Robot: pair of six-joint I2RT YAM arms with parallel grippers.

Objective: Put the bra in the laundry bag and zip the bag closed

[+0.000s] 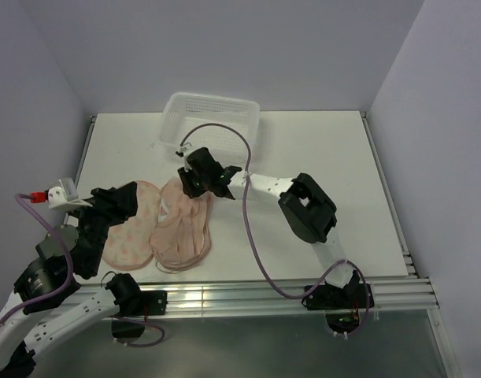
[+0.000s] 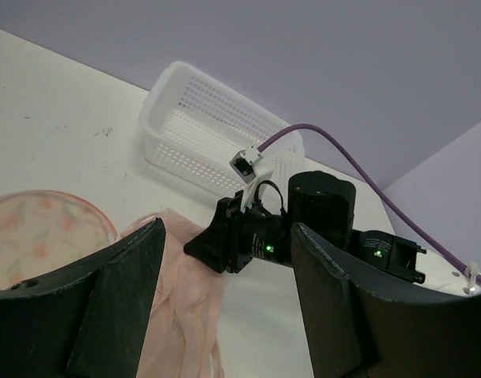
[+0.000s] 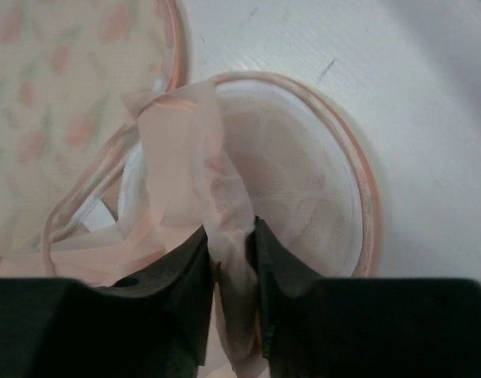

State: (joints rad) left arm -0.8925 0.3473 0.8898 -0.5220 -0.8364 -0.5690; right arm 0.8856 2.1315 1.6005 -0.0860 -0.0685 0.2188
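Observation:
The laundry bag (image 1: 132,240) lies open flat on the table, its patterned half (image 3: 59,79) on the left. The pale pink bra (image 1: 183,224) is heaped in the bag's right half, inside the pink rim (image 3: 358,181). My right gripper (image 1: 196,183) is down at the far end of that half. In the right wrist view it (image 3: 228,232) pinches a fold of the bra (image 3: 185,157) between its narrowly spaced fingers. My left gripper (image 1: 118,201) hovers over the patterned half, jaws wide open and empty (image 2: 224,315). The zipper pull is not visible.
A white mesh basket (image 1: 212,118) stands at the back of the table, just behind the right gripper. The right arm's purple cable (image 1: 252,228) loops over the table's middle. A metal rail (image 1: 303,287) runs along the near edge.

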